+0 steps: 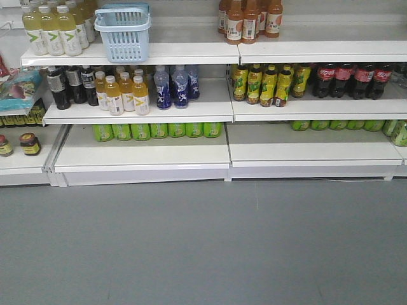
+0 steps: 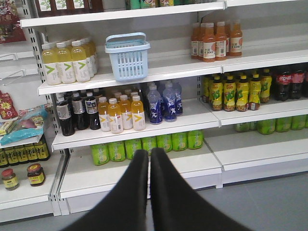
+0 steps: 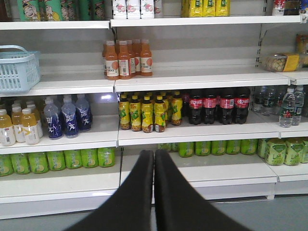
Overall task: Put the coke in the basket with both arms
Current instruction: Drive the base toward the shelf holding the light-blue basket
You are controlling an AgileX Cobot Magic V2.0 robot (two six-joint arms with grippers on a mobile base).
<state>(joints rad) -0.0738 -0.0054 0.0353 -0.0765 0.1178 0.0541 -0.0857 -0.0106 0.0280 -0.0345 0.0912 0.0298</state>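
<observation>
Shop shelving, white, in two bays of stepped boards, stands on a grey floor.

The basket sits upright on the highest board in the front view, in the left bay. It is light blue plastic and rectangular, with vertically slotted sides. Its loop handle arches above the rim.

In the left wrist view the basket is above the left end effector, slightly to its left and well apart from it, with one board of bottles between them. In the right wrist view only part of the basket shows, cut by the left edge of the frame. It lies far up and to the left of the right end effector.

Each end effector is black and wedge-shaped. On both, the fingers are pressed together along their length and hold nothing.

- **Same board as the basket:** pale bottles stand just beside it on the left, and orange bottles stand well apart in the right bay.
- **Next board down:** black bottles, yellow bottles and blue bottles stand below the basket. The right bay holds tea bottles and dark cola bottles with red labels.
- **Under that board:** green packs are lined up in a row.
- **Far left, low shelf:** two small jars stand together.
</observation>
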